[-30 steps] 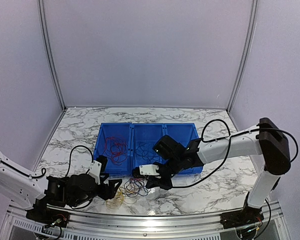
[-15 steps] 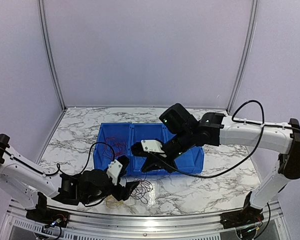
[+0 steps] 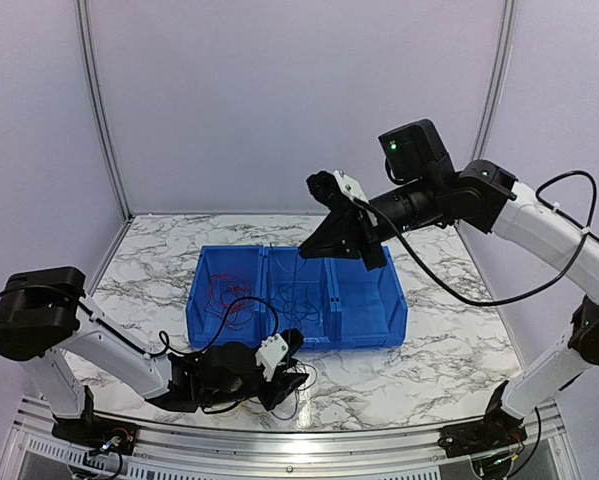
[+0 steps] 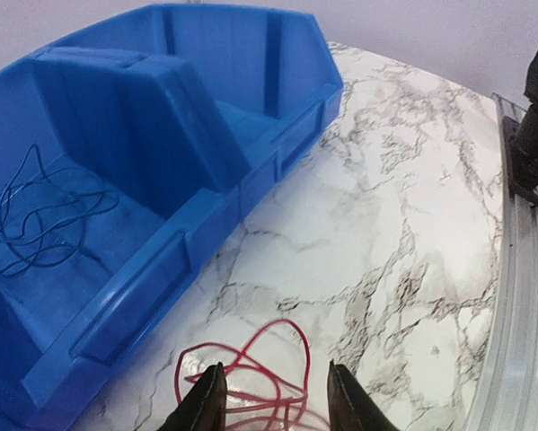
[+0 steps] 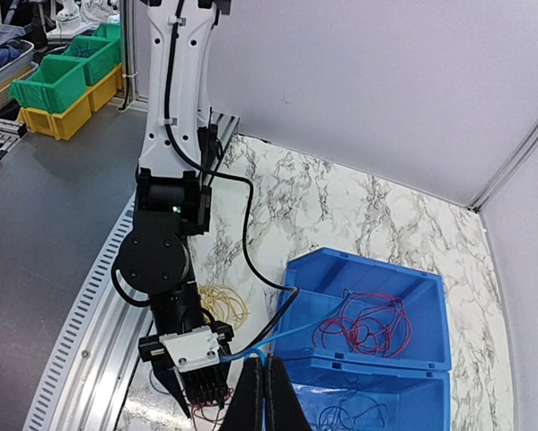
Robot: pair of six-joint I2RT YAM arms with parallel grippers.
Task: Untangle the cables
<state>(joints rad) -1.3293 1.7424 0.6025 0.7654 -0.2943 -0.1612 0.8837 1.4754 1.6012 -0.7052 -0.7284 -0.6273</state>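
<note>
My right gripper point(image 3: 322, 241) hangs high above the blue bin point(image 3: 394, 318); in the right wrist view its fingers point(image 5: 269, 388) are shut on a thin blue cable point(image 5: 306, 326) that runs down toward the left gripper. My left gripper point(image 3: 287, 366) is low on the table in front of the bin, over a small tangle point(image 3: 291, 387). In the left wrist view its jaws point(image 4: 273, 406) stand apart around a red cable loop point(image 4: 291, 334) on the marble. Red cables point(image 5: 367, 328) lie in one end compartment, dark blue cables point(image 4: 44, 214) in the middle one. Yellow cables point(image 5: 222, 305) lie on the table.
The three-compartment bin sits mid-table, its far right compartment point(image 3: 364, 295) without cables. A metal rail point(image 3: 309, 440) runs along the near table edge. The left arm's thick black cable point(image 5: 251, 229) crosses toward the bin. Purple walls enclose the table.
My right gripper rose from table level almost straight up, high over the bin, drawing a blue cable with it. My left gripper slid right along the table onto the tangle.
</note>
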